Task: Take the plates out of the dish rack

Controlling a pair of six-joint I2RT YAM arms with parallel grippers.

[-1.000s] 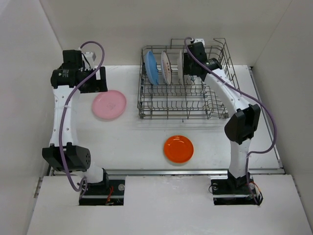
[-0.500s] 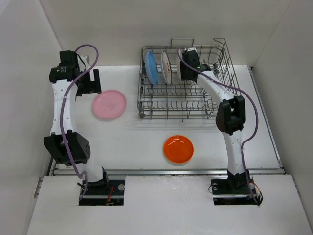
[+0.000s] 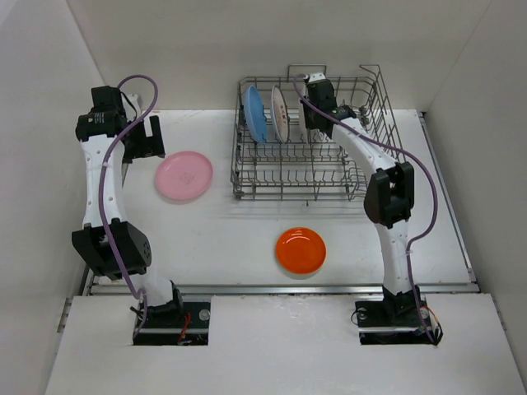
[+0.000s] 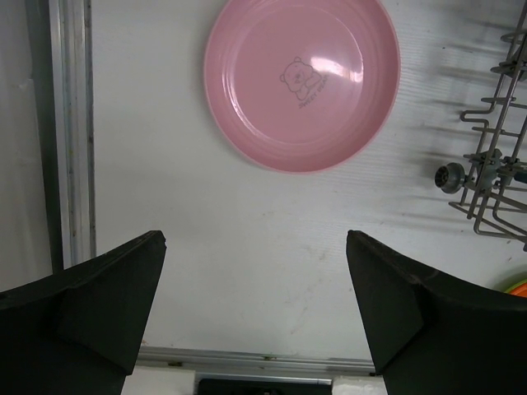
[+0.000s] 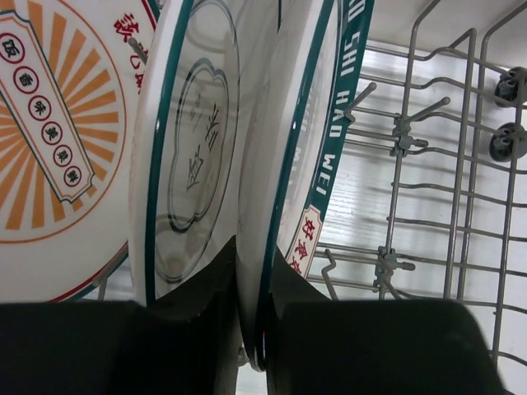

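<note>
white plate (image 5: 321, 164) rim | right gripper (image 5: 255, 276) pinching | next plate (image 5: 193, 156) just beside

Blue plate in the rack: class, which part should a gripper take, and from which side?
Take its top rim, coming straight down from above. The blue plate stands on edge between the tines of the rack, with a patterned plate close beside it and the rack's wall on the other side, so only the upper edge is free.

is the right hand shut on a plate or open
Shut on a plate. In the wrist view the right hand's fingers pinch the rim of a green-edged white plate standing in the rack.
</note>
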